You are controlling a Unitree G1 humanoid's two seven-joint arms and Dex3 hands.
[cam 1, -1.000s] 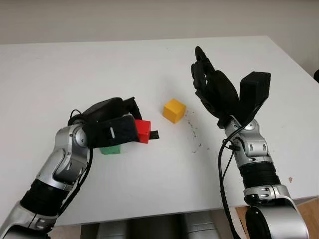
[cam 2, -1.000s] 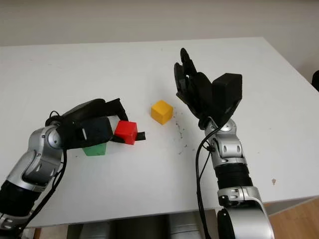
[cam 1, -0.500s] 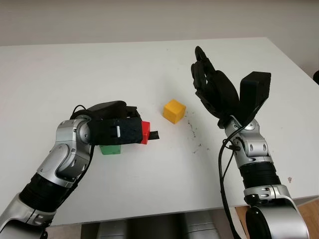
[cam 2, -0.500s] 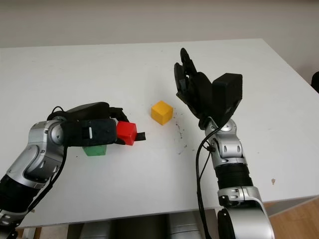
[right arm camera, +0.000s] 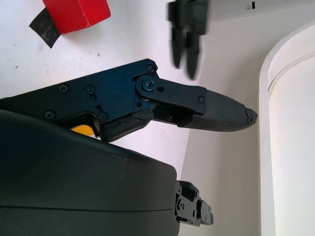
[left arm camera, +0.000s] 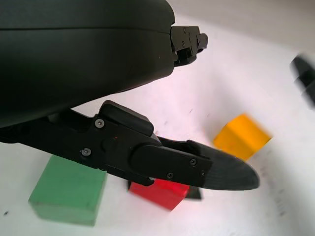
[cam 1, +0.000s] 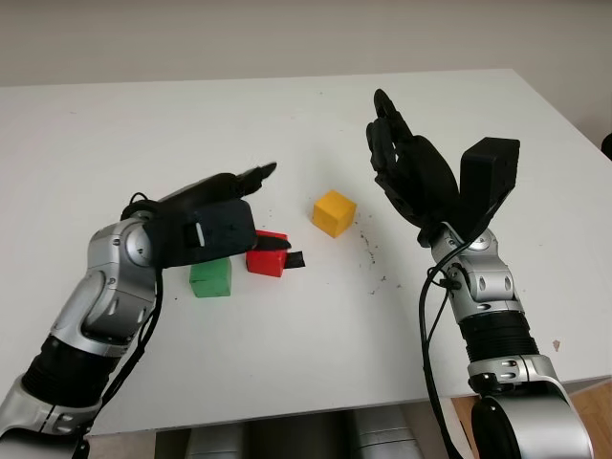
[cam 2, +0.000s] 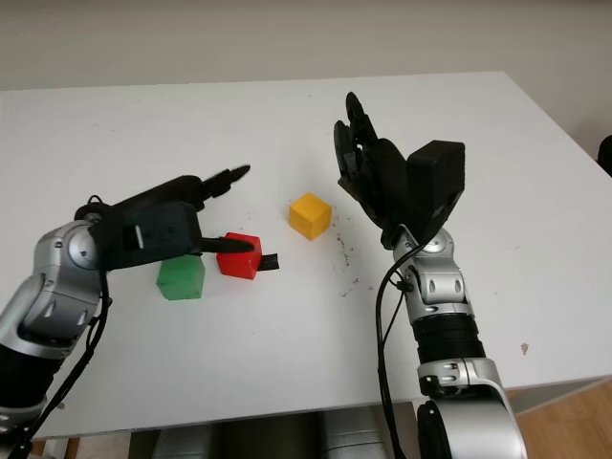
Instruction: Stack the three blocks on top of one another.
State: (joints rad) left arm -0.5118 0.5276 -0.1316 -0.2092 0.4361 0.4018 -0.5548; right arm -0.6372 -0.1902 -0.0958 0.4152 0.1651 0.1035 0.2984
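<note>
Even bright light, soft shadows under arms; wrist views blurred w/ motion at edges.

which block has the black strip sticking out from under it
The red block, the middle one: a black strip pokes out beside it. The green block and yellow block have none.

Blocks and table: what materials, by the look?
Green block, red block, yellow block: probably painted wood or plastic; matte, flat colour, crisp edges, no grain visible. Table: likely white laminate; smooth, with dark specks near the yellow block.
</note>
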